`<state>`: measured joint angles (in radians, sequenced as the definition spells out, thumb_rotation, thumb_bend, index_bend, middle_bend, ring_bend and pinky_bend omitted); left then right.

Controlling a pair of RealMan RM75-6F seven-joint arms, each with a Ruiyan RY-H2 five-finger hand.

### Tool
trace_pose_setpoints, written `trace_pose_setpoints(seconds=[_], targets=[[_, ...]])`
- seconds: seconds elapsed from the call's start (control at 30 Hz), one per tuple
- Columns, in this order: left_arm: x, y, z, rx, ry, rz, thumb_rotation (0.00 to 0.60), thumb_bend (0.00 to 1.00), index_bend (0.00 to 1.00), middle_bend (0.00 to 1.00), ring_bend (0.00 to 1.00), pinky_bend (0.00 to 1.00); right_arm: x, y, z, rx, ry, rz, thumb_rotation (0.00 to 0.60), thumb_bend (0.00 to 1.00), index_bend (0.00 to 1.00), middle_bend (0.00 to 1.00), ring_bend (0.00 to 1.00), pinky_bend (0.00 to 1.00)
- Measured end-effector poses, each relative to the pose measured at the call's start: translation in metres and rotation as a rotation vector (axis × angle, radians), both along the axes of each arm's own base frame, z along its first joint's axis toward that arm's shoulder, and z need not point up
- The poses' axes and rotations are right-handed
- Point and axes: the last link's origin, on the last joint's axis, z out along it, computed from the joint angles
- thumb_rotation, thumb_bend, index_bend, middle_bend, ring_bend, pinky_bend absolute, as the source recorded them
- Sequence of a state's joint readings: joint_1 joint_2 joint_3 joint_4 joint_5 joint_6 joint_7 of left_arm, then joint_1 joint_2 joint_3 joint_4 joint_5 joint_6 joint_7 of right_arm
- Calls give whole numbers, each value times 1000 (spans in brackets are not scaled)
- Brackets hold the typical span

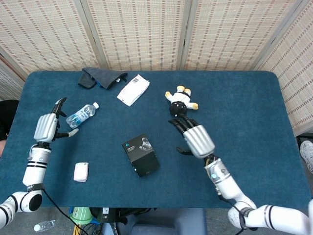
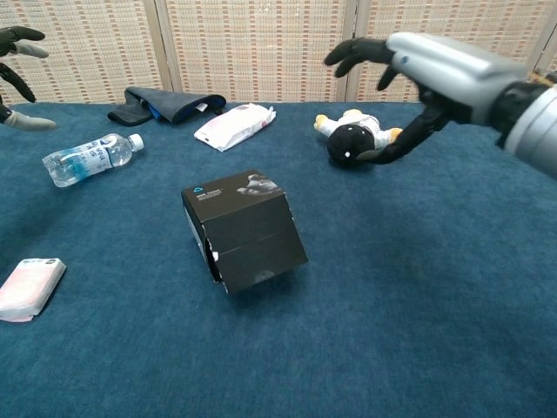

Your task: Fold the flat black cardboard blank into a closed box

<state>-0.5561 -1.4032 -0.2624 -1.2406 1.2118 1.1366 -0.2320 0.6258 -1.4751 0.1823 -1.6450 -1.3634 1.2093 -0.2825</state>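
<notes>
Black cardboard box (image 1: 141, 155) sits open mid-table from the head view, both hands apart from it: right hand (image 1: 193, 135) spread and empty, left hand (image 1: 47, 127) likewise. From the chest view it leans askew; press the lid square before finishing.

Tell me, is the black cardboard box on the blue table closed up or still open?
Still open, as far as both views show: the black cardboard box stands with its front flap sticking out. Neither hand touches it. Its underside is hidden.

Both arms are glossy white with black joint rings. The right hand (image 1: 196, 139) and left hand (image 1: 47, 127) have ribbed silver backs, black fingers and, on the left hand only, a pale grey thumb tip.
</notes>
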Motion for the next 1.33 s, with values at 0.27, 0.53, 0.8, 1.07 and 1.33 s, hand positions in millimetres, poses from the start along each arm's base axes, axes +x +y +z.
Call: trace_pose_setpoints(seconds=[0.27,0.53,0.8,1.07,1.33], targets=[[-23,-18,18,71,142,74,600,105,48,106,288,515,-64,14,49,-69,-28,-205,600,261,197,261,143,247],[-43,-59,31,134,240,110,600,105,84,106,274,502,-115,42,80,-109,-53,-348,600,261,209,264,143,247],[-50,-106,33,136,360,119,600,105,89,106,264,492,-153,77,99,-130,-62,-415,600,261,221,266,143,247],[-52,-146,27,101,392,150,600,105,89,106,261,458,-172,94,101,-139,-32,-443,600,261,222,266,143,247],[-47,-161,26,96,391,139,600,105,89,106,260,458,-170,92,102,-129,-53,-398,600,254,227,266,143,248]])
